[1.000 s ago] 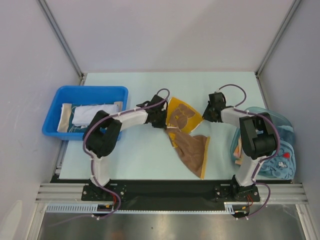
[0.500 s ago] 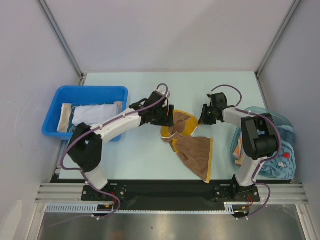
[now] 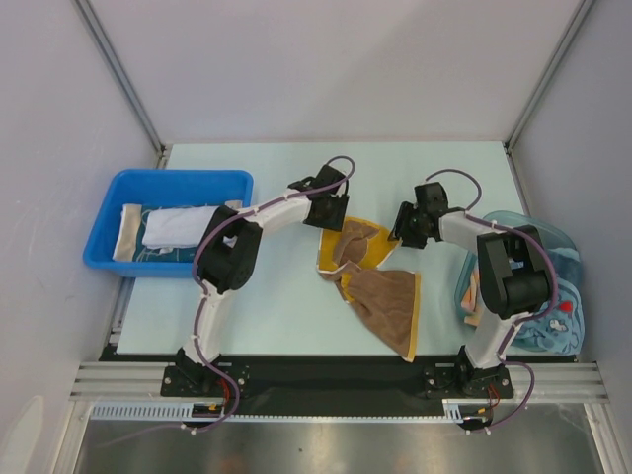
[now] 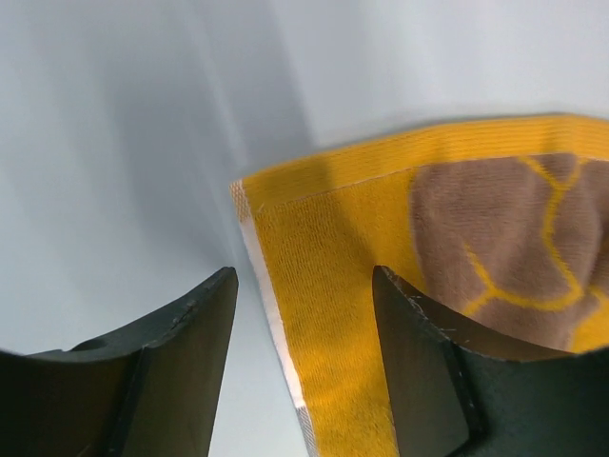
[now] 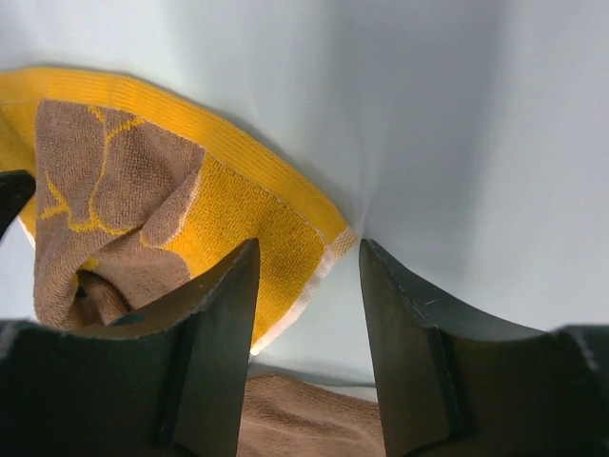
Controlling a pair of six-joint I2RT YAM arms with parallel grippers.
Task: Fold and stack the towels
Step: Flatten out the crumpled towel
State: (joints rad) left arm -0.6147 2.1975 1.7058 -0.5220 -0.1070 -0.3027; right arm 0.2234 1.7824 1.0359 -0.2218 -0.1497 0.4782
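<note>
A brown towel with a yellow border and yellow bear lines (image 3: 385, 296) lies rumpled and half folded on the table's middle. My left gripper (image 3: 334, 219) hovers open at its far left yellow corner; in the left wrist view that corner (image 4: 324, 286) lies between the parted fingers (image 4: 303, 286), untouched. My right gripper (image 3: 405, 232) is open at the far right corner; in the right wrist view the corner (image 5: 285, 238) sits under the gap (image 5: 307, 257). More towels lie in a light blue heap (image 3: 548, 316) at the right edge.
A blue bin (image 3: 178, 178) at the left holds a white towel (image 3: 178, 225). The pale table (image 3: 267, 286) is bounded by grey walls at the back and sides. The heap of towels lies beside the right arm's base.
Both grippers opened and let go of the brown towel's yellow corners. The raised part dropped onto the table. The left gripper shifted farther back.
</note>
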